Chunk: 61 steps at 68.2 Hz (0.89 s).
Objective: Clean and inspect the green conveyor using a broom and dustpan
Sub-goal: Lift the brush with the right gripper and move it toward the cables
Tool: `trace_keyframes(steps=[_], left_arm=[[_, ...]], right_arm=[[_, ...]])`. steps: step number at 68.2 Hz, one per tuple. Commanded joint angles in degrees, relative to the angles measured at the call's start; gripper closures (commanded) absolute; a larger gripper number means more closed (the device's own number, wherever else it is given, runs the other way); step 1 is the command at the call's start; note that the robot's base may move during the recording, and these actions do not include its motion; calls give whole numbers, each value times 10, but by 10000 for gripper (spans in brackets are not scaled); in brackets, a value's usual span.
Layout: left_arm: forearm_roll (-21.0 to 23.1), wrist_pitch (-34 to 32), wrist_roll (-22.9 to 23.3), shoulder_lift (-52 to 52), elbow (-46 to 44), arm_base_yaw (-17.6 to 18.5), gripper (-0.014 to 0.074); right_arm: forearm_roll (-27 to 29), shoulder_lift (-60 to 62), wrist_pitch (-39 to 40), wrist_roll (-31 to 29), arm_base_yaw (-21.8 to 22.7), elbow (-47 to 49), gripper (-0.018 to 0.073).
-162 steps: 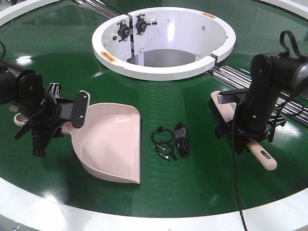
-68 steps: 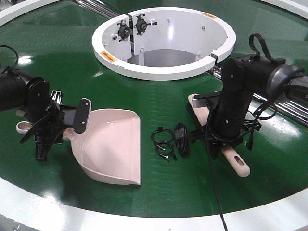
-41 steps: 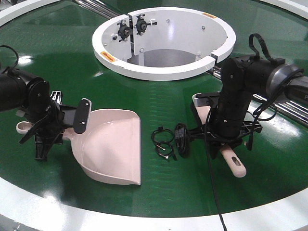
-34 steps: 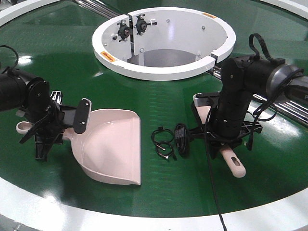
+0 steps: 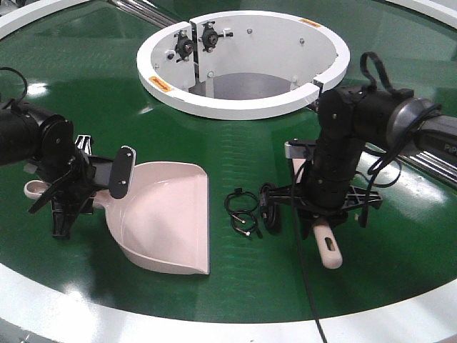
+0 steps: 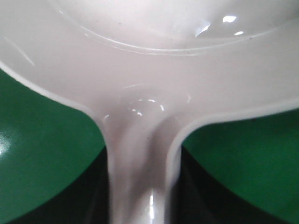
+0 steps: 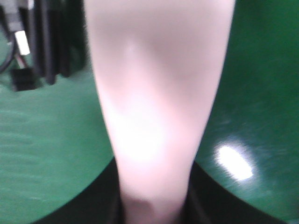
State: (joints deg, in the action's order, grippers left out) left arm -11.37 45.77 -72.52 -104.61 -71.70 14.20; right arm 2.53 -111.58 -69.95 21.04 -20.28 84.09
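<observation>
**Both tools gripped on the belt, cables lying between them**

Nearest the camera runs the white outer rim (image 5: 214,323) of the glossy dark green conveyor (image 5: 107,78), a broad ring-shaped belt. On the near part of the belt, at the left, the wide pale pink-beige plastic dustpan (image 5: 168,214) lies flat with its open edge turned to the right. The left gripper (image 5: 70,191) is clamped on its straight handle close behind the pan. In the left wrist view the handle (image 6: 140,154) runs up between two dark fingers (image 6: 96,196) that press on either side.

Just right of the pan's open edge, but apart from it, lie loose black cables (image 5: 251,207), one a thin coil and one a tighter bundle.

Right of them the right gripper (image 5: 323,209) is closed around the slim pale pink-beige plastic broom (image 5: 328,249). The handle's slotted end points toward the near rim. The head, on the far side, is mostly hidden by the arm, so whether the bristles touch the belt cannot be told. The right wrist view shows the handle (image 7: 154,93) close up, with the cables (image 7: 28,42) beside it.

Farthest back sits the round white central hub (image 5: 243,108)
</observation>
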Motion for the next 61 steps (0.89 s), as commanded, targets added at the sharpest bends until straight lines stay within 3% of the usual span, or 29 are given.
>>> trace_keyframes(steps=[1,15,36,61], left_arm=[[3,-14,-6,23,-15,4,603],[3,-14,-6,23,-15,4,603],[3,-14,-6,23,-15,4,603],[3,-14,-6,23,-15,4,603]], right_arm=[[-2,32,-41,22,-10,14,564],[-21,32,-41,57,-33,14,563],[-2,30,-41,72,-33,14,562],[0,-7,-41,58,-40,14,562]])
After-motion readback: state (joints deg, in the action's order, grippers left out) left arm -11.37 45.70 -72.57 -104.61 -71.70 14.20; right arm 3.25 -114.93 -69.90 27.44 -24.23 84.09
